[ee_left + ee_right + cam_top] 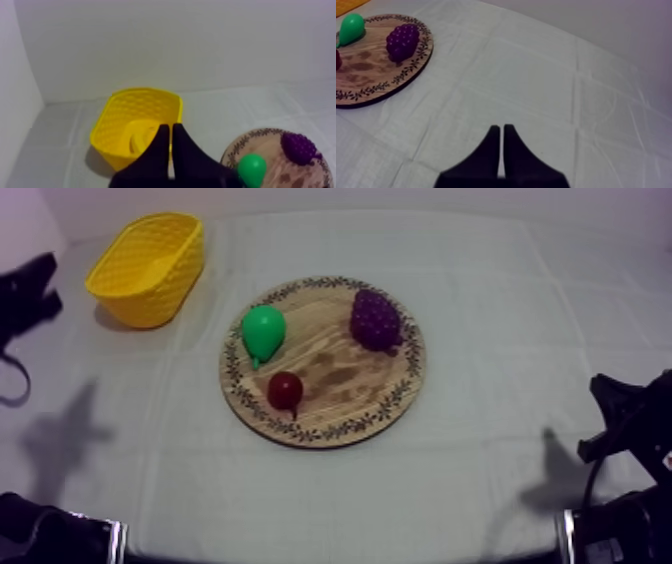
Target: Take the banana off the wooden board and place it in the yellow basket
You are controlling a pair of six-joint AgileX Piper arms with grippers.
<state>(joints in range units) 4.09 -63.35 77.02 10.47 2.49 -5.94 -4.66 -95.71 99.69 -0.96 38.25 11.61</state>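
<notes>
Three on wooden board (345, 383): pear (263, 331), grapes (376, 320), small red fruit (285, 390). Banana (142, 137) seemingly in yellow basket (160, 288), so done. Left gripper (168, 127), right gripper (501, 127) clenched, empty.

Basket (165, 283): bright yellow, lattice weave noted on its walls. Board (345, 378): brown wood grain, rim ringed with a dark leaf-sprig pattern. On the board are recorded: pear (263, 331), green, 10 o'clock; grapes (377, 319), purple, 2 o'clock; small red fruit (285, 391), dark red, 8 o'clock. Cloth (500, 278): grey-white, unpatterned.
</notes>
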